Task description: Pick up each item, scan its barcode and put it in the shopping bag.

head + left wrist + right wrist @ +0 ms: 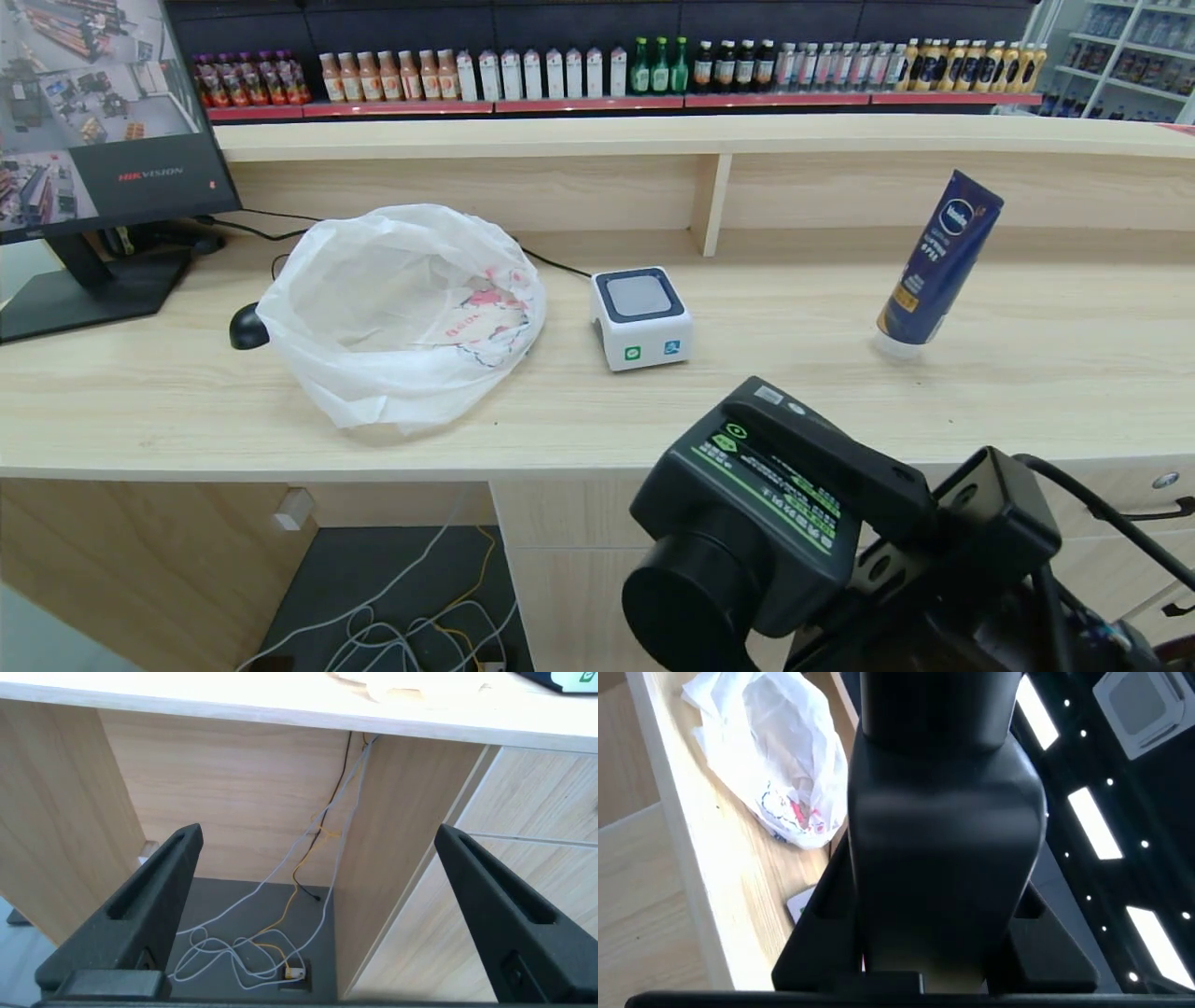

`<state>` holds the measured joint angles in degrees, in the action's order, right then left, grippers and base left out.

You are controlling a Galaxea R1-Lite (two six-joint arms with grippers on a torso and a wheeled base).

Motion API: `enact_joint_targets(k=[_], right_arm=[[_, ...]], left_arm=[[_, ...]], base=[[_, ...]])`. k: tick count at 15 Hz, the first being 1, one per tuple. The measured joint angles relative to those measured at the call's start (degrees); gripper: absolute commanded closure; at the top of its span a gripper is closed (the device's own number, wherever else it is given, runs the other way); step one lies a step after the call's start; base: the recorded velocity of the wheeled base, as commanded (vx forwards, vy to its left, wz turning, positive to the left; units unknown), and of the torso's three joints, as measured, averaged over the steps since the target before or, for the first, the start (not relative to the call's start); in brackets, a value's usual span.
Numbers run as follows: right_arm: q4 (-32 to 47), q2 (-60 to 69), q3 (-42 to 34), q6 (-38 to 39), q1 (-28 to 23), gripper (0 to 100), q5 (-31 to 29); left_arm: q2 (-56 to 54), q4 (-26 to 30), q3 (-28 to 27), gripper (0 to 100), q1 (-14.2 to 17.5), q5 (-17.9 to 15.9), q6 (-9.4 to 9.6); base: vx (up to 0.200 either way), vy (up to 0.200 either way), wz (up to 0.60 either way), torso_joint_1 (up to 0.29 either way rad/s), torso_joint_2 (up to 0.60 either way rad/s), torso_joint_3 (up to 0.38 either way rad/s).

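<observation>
A dark blue tube [936, 261] stands on its cap, leaning, at the right of the wooden counter [840, 392]. The white scanner [640, 317] sits mid-counter, and the open white shopping bag [401, 313] lies to its left. My right gripper [920, 527] hovers in front of the counter's near edge, shut on a black tube with green print [761, 495], cap pointing down-left. From the right wrist, that black tube [929, 831] hides most of the scene, with the bag [780, 756] and scanner [1144, 705] beyond. My left gripper [327, 924] is open below the countertop.
A monitor [93, 121] and a black mouse [247, 327] stand left of the bag. A raised back ledge [709, 140] borders the counter's far side. Loose cables [271, 943] lie on the floor in the recess under the counter, with drawers [1148, 523] to the right.
</observation>
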<state>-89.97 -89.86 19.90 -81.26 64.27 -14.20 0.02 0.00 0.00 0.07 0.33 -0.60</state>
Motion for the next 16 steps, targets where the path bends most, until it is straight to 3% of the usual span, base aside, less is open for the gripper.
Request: enact_joint_targets(k=[10,16], right_arm=[[0.02,-0.55,0.5,0.63,0.09,100,-0.13],[0.02,-0.6,1.16,8.98,-1.87,100,-2.3]], left_arm=[[0.0,0.0,0.0,0,0.0,-0.01,0.0],[0.0,0.0,0.0,0,0.0,0.0,0.02]], base=[[0.0,0.0,0.0,0.0,0.0,0.0],[0.0,0.0,0.0,0.0,0.0,0.0]])
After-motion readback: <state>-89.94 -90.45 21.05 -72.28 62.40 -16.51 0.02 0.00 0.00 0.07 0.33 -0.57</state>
